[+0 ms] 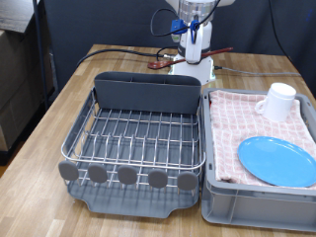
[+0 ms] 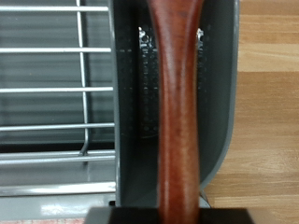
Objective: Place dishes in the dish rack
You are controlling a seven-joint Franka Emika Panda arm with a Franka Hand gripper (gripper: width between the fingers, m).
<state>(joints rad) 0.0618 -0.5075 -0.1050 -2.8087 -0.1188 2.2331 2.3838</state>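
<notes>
Claw clamped on wooden spoon, level over caddy; plate, mug unracked in crate.

Soft, even overhead light filled the exterior view, with pale glare across the table at nine o'clock and faint shadows under the rack. The wrist view was soft; the close spoon handle looked blurred.
</notes>
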